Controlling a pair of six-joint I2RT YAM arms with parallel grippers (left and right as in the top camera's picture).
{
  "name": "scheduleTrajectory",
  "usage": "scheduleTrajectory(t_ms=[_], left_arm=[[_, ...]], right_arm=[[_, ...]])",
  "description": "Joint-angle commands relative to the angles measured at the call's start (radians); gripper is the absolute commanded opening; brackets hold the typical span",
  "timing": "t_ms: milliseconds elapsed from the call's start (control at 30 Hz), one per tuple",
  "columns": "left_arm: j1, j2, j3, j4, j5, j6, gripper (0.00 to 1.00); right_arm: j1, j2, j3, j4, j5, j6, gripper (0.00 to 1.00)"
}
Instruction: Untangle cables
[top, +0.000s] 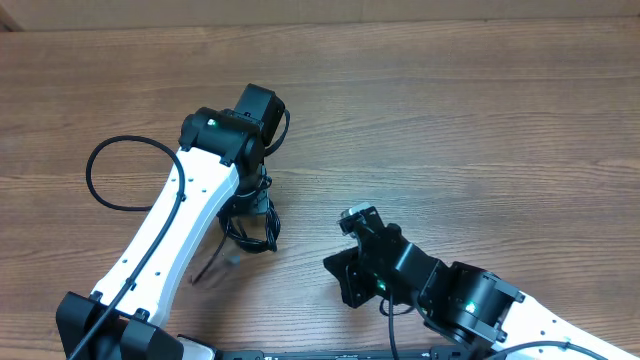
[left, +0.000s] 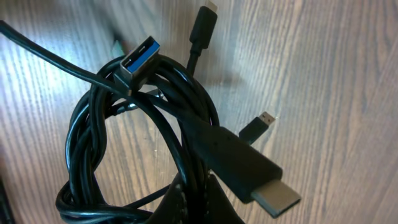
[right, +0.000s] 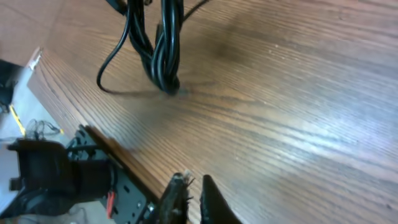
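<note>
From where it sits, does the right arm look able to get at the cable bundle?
Probably yes: only bare table lies between the right fingers and the cables hanging from the left arm.

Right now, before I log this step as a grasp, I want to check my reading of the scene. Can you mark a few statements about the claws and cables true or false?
1. The left claw is closed on the cables. True.
2. The right claw grips one of the plugs. False: it is shut on nothing and sits apart from the bundle.
3. A blue USB plug sticks out of the bundle. True.
4. The cables already lie separated on the table. False: they are looped together in one coil at the left claw.
</note>
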Motion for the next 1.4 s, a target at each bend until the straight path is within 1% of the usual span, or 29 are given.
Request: scheduleTrajectory(t_ms=[0, 33, 100, 167, 200, 367, 467, 600, 633, 700, 900, 1033, 1100, 1167, 1200, 1367], left_arm=[[-0.006, 0.011, 0.001, 0.006, 0.016, -0.014, 0.04], [-0.006, 0.014, 0.001, 0.018, 0.023, -0.014, 0.04], [-0.006, 0.027, 0.001, 0.048, 0.047, -0.014, 0.04], [-0.006, 0.045, 0.001, 0.074, 0.066, -0.014, 0.04], [-0.006, 0.057, 0.001, 0.080, 0.075, -0.014, 0.04], [-0.006, 0.130, 0.001, 0.077, 0.141, -0.014, 0.04], [-0.006, 0.165, 0.001, 0.072, 0.194, -0.002, 0.04], [-0.006, 0.176, 0.001, 0.062, 0.218, -0.002, 0.04], [-0.006, 0.176, 0.001, 0.062, 0.218, -0.002, 0.04], [-0.006, 0.176, 0.001, 0.063, 0.218, -0.003, 0.04], [-0.007, 0.176, 0.001, 0.063, 0.221, -0.003, 0.05], [-0.008, 0.176, 0.001, 0.062, 0.220, -0.003, 0.04], [-0.008, 0.176, 0.001, 0.062, 0.221, -0.003, 0.04], [-0.008, 0.176, 0.001, 0.062, 0.222, -0.002, 0.04], [-0.008, 0.176, 0.001, 0.061, 0.222, -0.002, 0.04], [-0.007, 0.176, 0.001, 0.058, 0.223, -0.002, 0.04]], right_arm=[[-0.002, 0.068, 0.018, 0.051, -0.012, -0.062, 0.16], [-0.002, 0.095, 0.018, 0.079, -0.013, -0.062, 0.18], [-0.002, 0.147, 0.018, 0.132, -0.011, -0.062, 0.29], [-0.002, 0.195, 0.018, 0.188, -0.008, -0.062, 0.36], [-0.002, 0.215, 0.018, 0.215, -0.008, -0.062, 0.38], [-0.002, 0.282, 0.018, 0.297, 0.045, -0.062, 0.39], [-0.002, 0.296, 0.018, 0.297, 0.127, -0.062, 0.39], [-0.002, 0.301, 0.018, 0.291, 0.169, -0.063, 0.38], [-0.002, 0.303, 0.018, 0.291, 0.164, -0.061, 0.34], [-0.001, 0.307, 0.018, 0.291, 0.143, -0.061, 0.31], [-0.001, 0.364, 0.018, 0.319, 0.087, -0.058, 0.29], [-0.001, 0.426, 0.018, 0.372, 0.002, -0.058, 0.23], [-0.001, 0.451, 0.018, 0.385, -0.014, -0.056, 0.16], [-0.001, 0.462, 0.018, 0.386, -0.013, -0.053, 0.06], [-0.001, 0.462, 0.018, 0.386, -0.013, -0.053, 0.04], [-0.002, 0.459, 0.019, 0.389, -0.045, -0.053, 0.04]])
